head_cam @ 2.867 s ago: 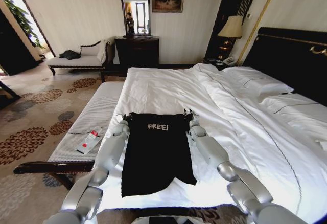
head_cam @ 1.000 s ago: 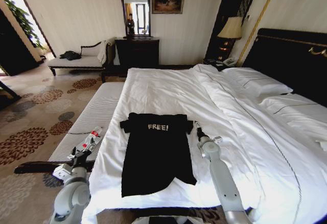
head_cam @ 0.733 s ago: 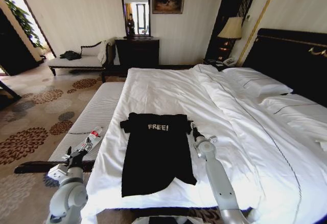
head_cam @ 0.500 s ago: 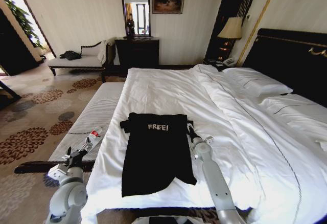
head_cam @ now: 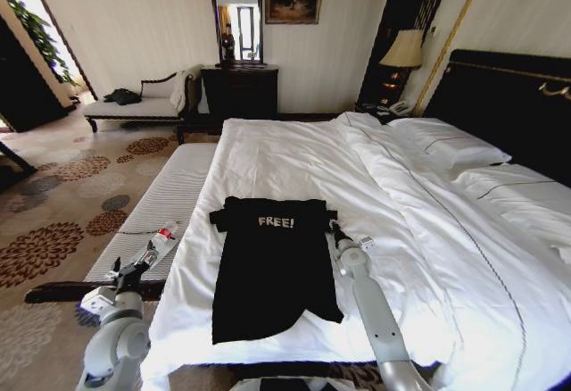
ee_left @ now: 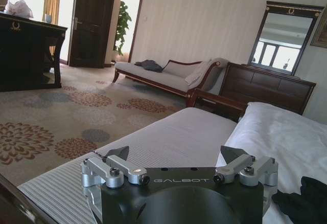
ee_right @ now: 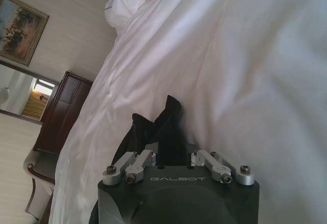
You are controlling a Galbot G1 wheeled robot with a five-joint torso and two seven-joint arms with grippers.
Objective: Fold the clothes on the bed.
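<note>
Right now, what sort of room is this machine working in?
Most likely a hotel bedroom: a large white-sheeted bed with a tall dark headboard, a bedside lamp, a chaise lounge and patterned carpet.

We see matt black cloth T-shirt (head_cam: 275,266), smooth white cotton-like bed (head_cam: 428,230) linen, dark glossy wood headboard (head_cam: 526,96), ribbed fabric bench (head_cam: 165,203), brushed metal and matt black right gripper (ee_right: 173,157).

The black T-shirt (head_cam: 274,266) lies flat near the foot of the bed (head_cam: 294,154) — white "FREE!" lettering facing up. The right gripper (head_cam: 334,227) sits at the shirt's right sleeve; the left gripper (head_cam: 136,269) hangs over the striped bench (head_cam: 174,199) — apart from the shirt.
</note>
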